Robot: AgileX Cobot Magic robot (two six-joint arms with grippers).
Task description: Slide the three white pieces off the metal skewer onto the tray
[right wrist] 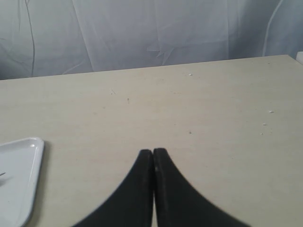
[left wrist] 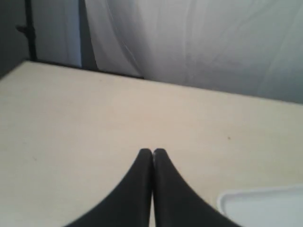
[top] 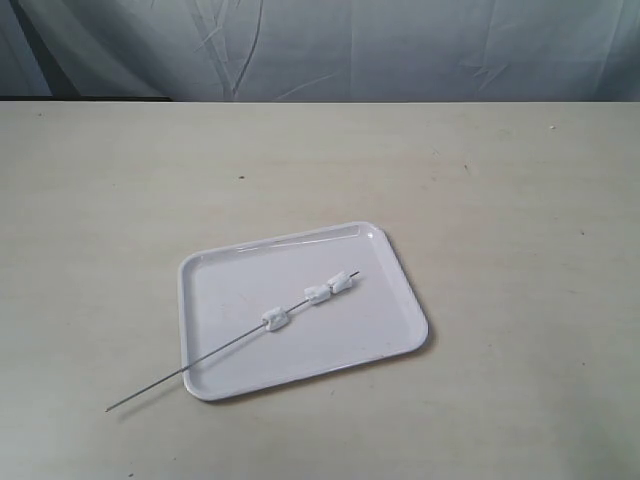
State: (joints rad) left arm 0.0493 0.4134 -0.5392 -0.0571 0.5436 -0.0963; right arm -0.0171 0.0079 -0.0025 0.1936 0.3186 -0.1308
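My left fingers [left wrist: 146, 160] are pressed together with nothing between them, above the bare surface [left wrist: 71, 118], a corner of the tray [left wrist: 255, 203] near them. The metal skewer [top: 200, 361] lies slantwise, its bare end jutting past the tray's rim over the surface. The first white piece [top: 275, 319] sits mid-rod; the second white piece [top: 317, 294] and third white piece [top: 341, 284] sit close together, perhaps touching, near the far tip, all over the tray. My right fingers [right wrist: 160, 160] are likewise closed and empty.

A beige table [top: 500, 200] backed by a wrinkled pale cloth [top: 400, 50]
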